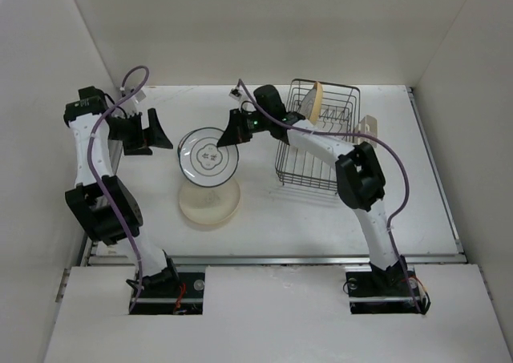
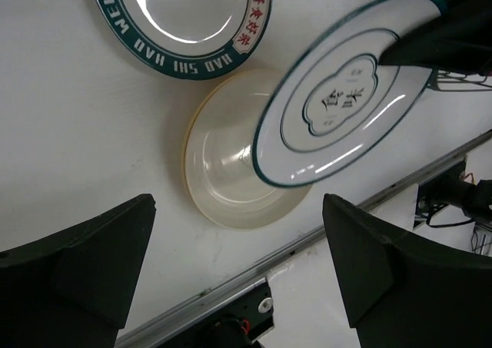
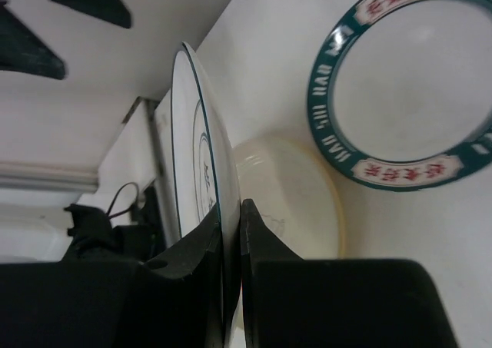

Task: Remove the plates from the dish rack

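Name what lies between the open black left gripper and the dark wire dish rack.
In the top view, a round white plate with a dark rim, pinched by the right gripper, hangs between the left gripper and the dish rack.

- A white plate (image 2: 338, 106) is ringed with thin dark green lines, and dark signs are drawn in its middle.
- A pale yellow plate (image 2: 223, 171) has a faint drawing in its middle.
- A third plate (image 2: 181, 10) is banded in dark green, with white letters and red signs on white patches.
- The dish rack (image 1: 309, 167) is made of dark wire.
- The table (image 1: 401, 211) is coloured white.
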{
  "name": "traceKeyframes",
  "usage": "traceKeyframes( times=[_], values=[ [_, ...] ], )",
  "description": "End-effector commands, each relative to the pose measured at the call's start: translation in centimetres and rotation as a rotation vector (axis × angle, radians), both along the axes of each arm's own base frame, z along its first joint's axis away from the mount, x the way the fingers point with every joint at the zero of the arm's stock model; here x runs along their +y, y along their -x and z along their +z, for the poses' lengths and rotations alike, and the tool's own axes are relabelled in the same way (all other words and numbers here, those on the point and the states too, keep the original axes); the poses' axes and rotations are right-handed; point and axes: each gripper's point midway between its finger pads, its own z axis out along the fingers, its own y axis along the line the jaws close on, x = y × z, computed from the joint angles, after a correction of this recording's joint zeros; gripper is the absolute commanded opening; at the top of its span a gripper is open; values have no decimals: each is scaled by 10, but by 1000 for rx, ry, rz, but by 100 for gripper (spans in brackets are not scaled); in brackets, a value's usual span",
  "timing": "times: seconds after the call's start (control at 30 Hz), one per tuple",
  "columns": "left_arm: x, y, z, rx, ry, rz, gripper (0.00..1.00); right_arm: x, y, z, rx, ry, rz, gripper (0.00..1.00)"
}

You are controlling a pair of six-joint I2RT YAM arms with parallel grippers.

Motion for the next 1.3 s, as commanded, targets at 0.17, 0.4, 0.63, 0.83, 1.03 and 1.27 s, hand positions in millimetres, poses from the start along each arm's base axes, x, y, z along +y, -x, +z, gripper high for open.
traceKeyframes(
  times=[0.17, 0.4, 0.63, 0.83, 1.03, 1.27],
  values=[
    [0, 6, -49, 82, 6, -70, 83, 36, 50, 57, -2, -232, 245, 0],
    [-27, 13, -45, 98, 148, -135, 68, 47, 58, 47, 41, -237, 278, 0],
    [-46, 31, -33, 123, 290, -236, 29, 50, 55, 52, 42, -252, 267, 0],
    [-56, 48, -21, 142, 385, -332, 0, 56, 55, 44, 59, -245, 263, 0],
    [-42, 15, -32, 149, 307, -192, 0, 47, 24, 36, 62, -144, 85, 48],
    [-32, -46, -36, 21, 321, 6, 0, -8, -53, 3, 29, 138, -397, 82]
  ],
)
